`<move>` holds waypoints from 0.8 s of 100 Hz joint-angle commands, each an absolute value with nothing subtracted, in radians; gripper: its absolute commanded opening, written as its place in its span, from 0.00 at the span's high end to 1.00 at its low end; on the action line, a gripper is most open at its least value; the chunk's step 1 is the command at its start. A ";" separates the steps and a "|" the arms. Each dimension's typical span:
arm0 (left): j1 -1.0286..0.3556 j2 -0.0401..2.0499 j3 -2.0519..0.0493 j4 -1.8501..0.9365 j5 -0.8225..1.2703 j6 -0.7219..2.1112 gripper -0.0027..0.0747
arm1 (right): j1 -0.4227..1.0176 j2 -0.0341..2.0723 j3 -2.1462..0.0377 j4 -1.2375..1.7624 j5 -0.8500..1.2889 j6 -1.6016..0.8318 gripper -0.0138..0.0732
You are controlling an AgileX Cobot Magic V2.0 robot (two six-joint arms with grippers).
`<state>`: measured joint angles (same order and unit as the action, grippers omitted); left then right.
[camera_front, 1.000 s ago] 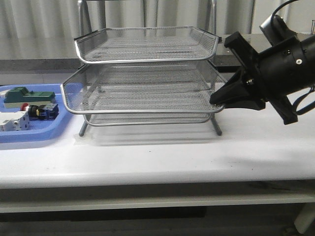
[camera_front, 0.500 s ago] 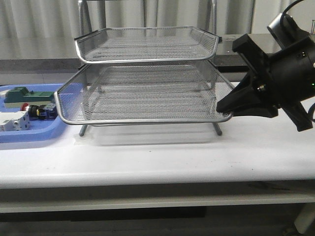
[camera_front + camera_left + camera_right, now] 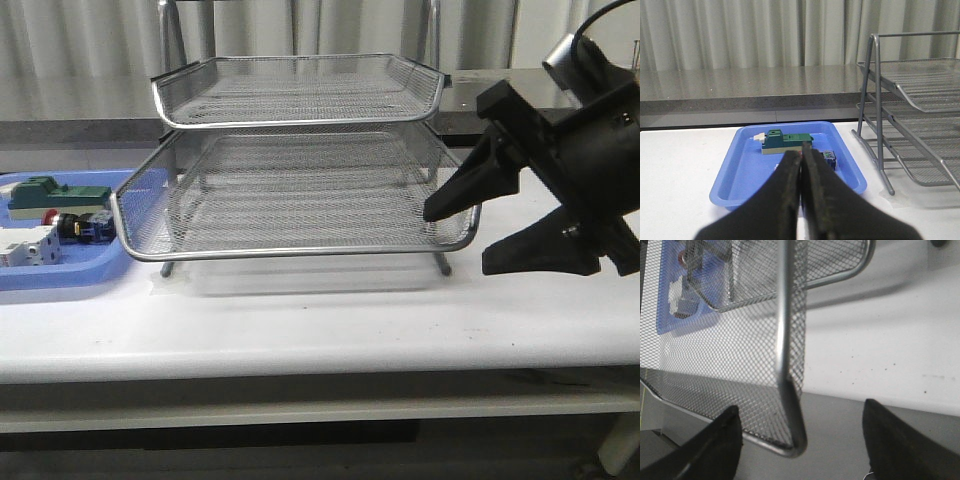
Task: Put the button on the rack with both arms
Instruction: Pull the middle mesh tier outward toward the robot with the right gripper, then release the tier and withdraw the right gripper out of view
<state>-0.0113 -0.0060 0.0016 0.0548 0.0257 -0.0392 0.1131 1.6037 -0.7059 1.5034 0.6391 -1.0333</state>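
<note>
The button point(image 3: 80, 228) lies in the blue tray point(image 3: 60, 275) at the left, red head pointing left. In the left wrist view only its blue rear block point(image 3: 829, 158) shows beside my fingers. The rack point(image 3: 300, 250) stands mid-table with its middle tier slid forward. My right gripper point(image 3: 460, 240) is open at that tier's front right corner. The corner rim point(image 3: 790, 435) sits between the spread fingers point(image 3: 725, 440) without touching them. My left gripper point(image 3: 801, 154) is shut and empty, pointing level at the tray from some way back. It is out of the front view.
A green block point(image 3: 55, 192) and a white blocky component point(image 3: 25, 245) share the blue tray with the button. The rack's posts and legs point(image 3: 875, 135) stand right beside the tray. A grey counter runs behind the table.
The rack's middle tier slid forward with my right gripper on its corner. The right gripper then opened and let go of the rim.
</note>
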 commanded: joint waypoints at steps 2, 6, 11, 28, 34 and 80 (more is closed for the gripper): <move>-0.009 -0.036 0.048 0.053 -0.055 -0.050 0.96 | 0.110 1.512 -0.712 1.488 0.680 -1.037 0.23; -0.009 -0.036 0.048 0.053 -0.055 -0.050 0.96 | 0.110 1.485 -0.712 1.457 0.674 -1.026 0.23; -0.009 -0.036 0.048 0.053 -0.055 -0.050 0.96 | 0.110 1.450 -0.712 1.416 0.662 -1.000 0.23; -0.009 -0.036 0.048 0.053 -0.055 -0.050 0.96 | 0.110 1.307 -0.712 1.201 0.615 -0.865 0.23; -0.009 -0.036 0.048 0.053 -0.055 -0.050 0.96 | 0.110 1.258 -0.712 1.116 0.604 -0.810 0.23; -0.009 -0.036 0.048 0.053 -0.055 -0.050 0.96 | 0.110 0.900 -0.719 0.403 0.633 -0.281 0.23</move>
